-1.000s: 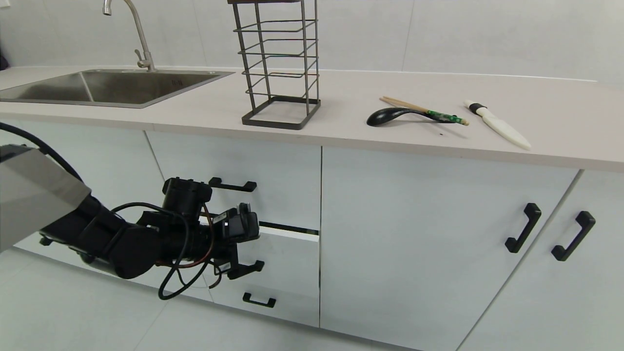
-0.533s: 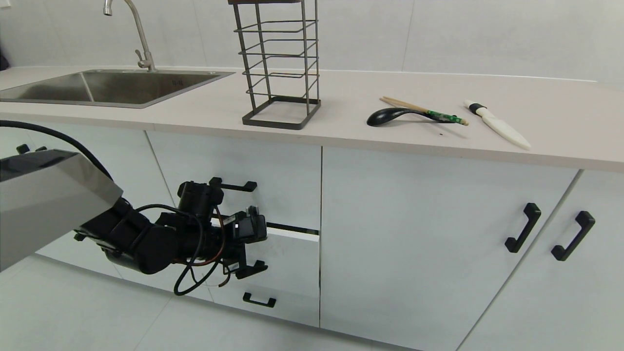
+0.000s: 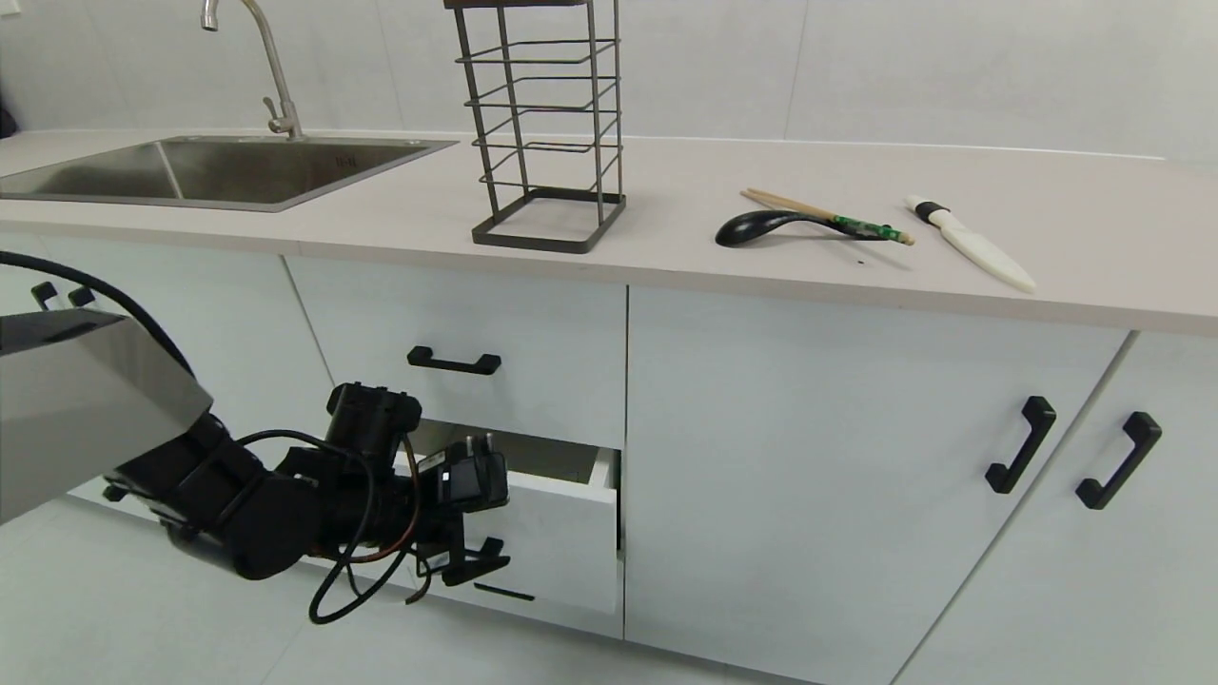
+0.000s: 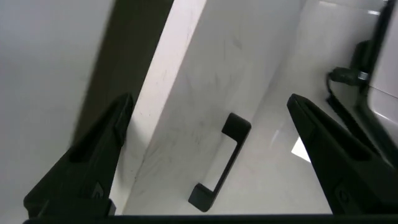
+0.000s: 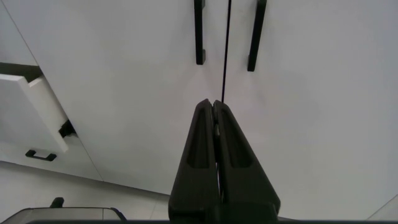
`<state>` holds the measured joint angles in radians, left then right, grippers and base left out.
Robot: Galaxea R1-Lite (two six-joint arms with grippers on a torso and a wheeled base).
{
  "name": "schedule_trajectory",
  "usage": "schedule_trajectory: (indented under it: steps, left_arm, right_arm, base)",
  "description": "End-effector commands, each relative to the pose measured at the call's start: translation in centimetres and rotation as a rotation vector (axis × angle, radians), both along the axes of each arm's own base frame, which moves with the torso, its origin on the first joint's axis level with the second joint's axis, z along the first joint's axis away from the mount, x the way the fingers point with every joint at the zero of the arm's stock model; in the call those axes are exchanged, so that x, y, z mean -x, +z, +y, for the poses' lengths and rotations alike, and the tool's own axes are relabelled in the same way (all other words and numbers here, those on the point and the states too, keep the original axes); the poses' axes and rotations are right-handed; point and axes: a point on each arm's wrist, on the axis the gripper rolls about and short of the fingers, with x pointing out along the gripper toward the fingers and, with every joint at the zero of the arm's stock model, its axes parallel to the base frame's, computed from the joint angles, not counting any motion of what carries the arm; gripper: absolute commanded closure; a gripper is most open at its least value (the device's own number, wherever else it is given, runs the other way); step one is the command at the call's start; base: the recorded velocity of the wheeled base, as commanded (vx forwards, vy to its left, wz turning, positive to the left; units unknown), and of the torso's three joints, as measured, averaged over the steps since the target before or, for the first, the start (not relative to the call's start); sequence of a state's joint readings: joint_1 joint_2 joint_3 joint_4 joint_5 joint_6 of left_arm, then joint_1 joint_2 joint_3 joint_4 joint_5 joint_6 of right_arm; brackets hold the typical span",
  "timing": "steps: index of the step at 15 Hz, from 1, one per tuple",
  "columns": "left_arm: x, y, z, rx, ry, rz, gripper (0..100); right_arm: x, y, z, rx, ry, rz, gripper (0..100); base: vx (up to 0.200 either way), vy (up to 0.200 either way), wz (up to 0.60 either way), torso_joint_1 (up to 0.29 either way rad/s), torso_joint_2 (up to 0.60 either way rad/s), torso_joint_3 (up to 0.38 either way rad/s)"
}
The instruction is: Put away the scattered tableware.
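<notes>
left gripper (image 4: 209, 102): fingers spread wide at the front of the middle drawer (image 3: 561, 538); the drawer handle (image 4: 217, 163) sits between them, unclamped; can't tell if they touch it.
right gripper (image 5: 216, 109): fingers pressed together, nothing held, facing the cabinet doors (image 5: 124, 93).
drawer: part-way out, below the countertop (image 3: 666, 190).
tableware: black spoon (image 3: 761, 226), 2 chopsticks (image 3: 809, 207) and white knife (image 3: 972, 244), all on the countertop toward its right end, well apart from the drawer.
risk 1: no clamp on the drawer handle, so a further pull likely slips off and leaves the gap too narrow for long pieces.
risk 2: chopsticks lie touching the spoon's handle; lifting 1 probably drags or rolls the other.
risk 3: knife tip is near the front edge; a nudge could send it to the floor.
risk 4: open drawer juts out, so a passing arm could bump it.
surface: pale, smooth countertop; thin pieces lie flat on it, likely hard to pinch.
room: kitchen run with sink (image 3: 219, 166) and tap (image 3: 262, 67) at left, wire rack (image 3: 547, 124) mid, white wall, pale floor.
</notes>
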<state>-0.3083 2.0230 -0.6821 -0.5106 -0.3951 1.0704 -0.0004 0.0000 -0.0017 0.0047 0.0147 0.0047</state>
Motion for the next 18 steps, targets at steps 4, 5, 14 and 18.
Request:
schedule_trajectory:
  steps: [4, 5, 14, 18]
  left_arm:
    - [5.0, 3.5, 1.0, 0.024, -0.019, -0.055, 0]
    - [5.9, 3.3, 0.9, 0.019, -0.032, -0.038, 0]
    - [9.2, 1.8, 0.6, -0.008, -0.090, 0.057, 0]
    - [10.7, 1.5, 1.0, -0.016, -0.099, 0.088, 0]
  right_arm:
    - [0.0, 0.0, 0.0, 0.000, 0.001, 0.000, 100]
    - [0.0, 0.0, 0.0, 0.000, 0.001, 0.002, 100]
    - [0.0, 0.0, 0.0, 0.000, 0.000, 0.002, 100]
    - [0.0, 0.0, 0.0, 0.000, 0.000, 0.002, 100]
  base:
    - [0.000, 0.000, 0.00, 0.000, 0.00, 0.000]
    - [0.000, 0.000, 0.00, 0.000, 0.00, 0.000]
    - [0.000, 0.000, 0.00, 0.000, 0.00, 0.000]
    - [0.000, 0.000, 0.00, 0.000, 0.00, 0.000]
